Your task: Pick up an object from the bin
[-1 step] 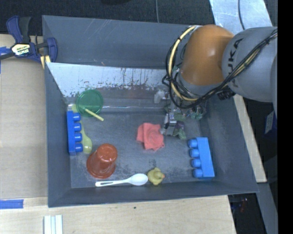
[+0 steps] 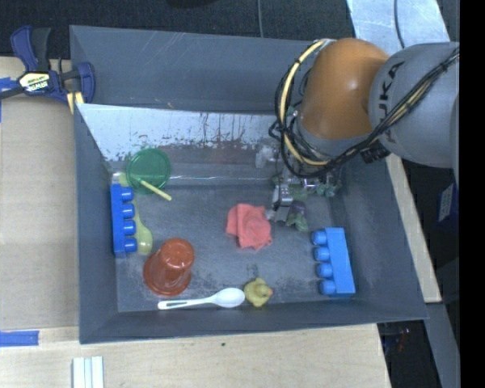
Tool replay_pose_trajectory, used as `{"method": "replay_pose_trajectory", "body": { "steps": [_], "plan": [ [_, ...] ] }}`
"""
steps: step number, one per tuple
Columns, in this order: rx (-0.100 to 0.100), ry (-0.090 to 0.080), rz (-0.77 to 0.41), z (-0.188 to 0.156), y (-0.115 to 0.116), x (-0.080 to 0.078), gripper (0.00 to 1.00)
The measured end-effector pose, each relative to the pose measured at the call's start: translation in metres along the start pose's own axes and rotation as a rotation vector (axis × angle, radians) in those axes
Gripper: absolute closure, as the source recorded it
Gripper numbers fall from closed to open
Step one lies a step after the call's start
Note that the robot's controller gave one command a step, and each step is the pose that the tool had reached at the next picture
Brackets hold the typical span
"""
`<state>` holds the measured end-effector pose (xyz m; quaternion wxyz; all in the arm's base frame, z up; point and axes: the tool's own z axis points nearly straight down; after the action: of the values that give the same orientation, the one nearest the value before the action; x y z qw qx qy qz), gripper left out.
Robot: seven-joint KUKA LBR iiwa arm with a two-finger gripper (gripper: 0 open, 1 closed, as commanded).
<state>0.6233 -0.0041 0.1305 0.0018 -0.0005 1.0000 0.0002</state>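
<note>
Red crumpled cloth [image 2: 249,226] at middle of bin [image 2: 94,217], just left of gripper [image 2: 286,209]; open or closed, impossible to tell.

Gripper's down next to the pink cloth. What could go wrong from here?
The gripper sits at the right edge of the pink cloth, not over its middle, so it may catch only a fold that slips out. The right-hand blue block lies close by; a sideways correction might knock it.
</note>
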Motion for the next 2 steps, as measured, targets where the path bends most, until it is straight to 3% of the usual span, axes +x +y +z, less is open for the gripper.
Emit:
{"method": "replay_pose_trajectory", "body": {
  "steps": [1, 2],
  "plan": [
    [0.0, 0.0, -0.088, 0.0526, 0.0005, 0.0025, 0.0],
    [0.001, -0.01, -0.096, 0.0585, 0.0006, 0.0002, 1.0]
  ]
}}
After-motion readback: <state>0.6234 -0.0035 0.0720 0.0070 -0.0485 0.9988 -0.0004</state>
